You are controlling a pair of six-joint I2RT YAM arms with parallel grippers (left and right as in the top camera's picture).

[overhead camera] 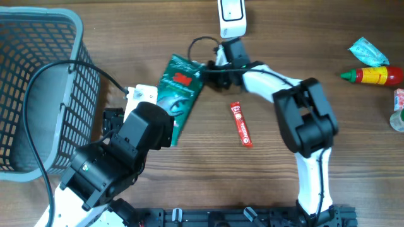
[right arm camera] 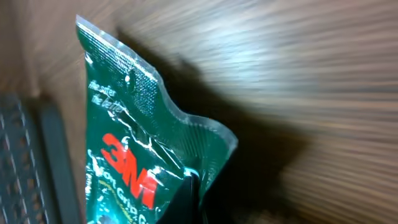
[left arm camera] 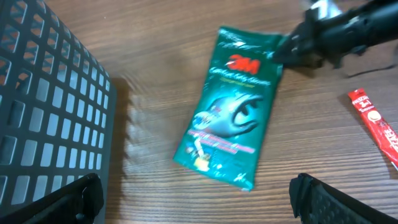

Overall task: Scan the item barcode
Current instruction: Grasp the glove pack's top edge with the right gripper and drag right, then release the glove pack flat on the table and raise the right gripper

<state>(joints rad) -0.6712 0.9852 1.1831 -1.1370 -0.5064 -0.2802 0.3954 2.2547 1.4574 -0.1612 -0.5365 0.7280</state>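
Looming largest under the overhead camera, the left arm [overhead camera: 107, 167] sits by the basket's [overhead camera: 44, 94] near right corner. Its left tool [left arm camera: 199, 199] gapes wide, holding nothing. Just right of the basket the pouch [overhead camera: 180, 94] lies printed face up on the table [overhead camera: 284, 38]. The right tool [overhead camera: 211, 68] is clamped shut on the pouch corner farthest from the basket. Farther right of the basket, toward the far edge, stands a white device, likely the scanner [overhead camera: 232, 17]. A red sachet [overhead camera: 240, 125] lies loose beyond the pouch.

My worry is that the pinch sits on a thin sealed corner, so slick film could slide out once lifted. Hung from one corner, the pouch would droop and may fold or swing, hiding the code from the scanner. No barcode shows on the upper face, so it is probably underneath and needs turning.

Only the right wrist view shows the bite close up: one dark finger [right arm camera: 186, 199] under the film, and a shadow hinting the corner is off the wood. Only the left wrist view shows the whole printed face, and only the overhead shows the scanner.
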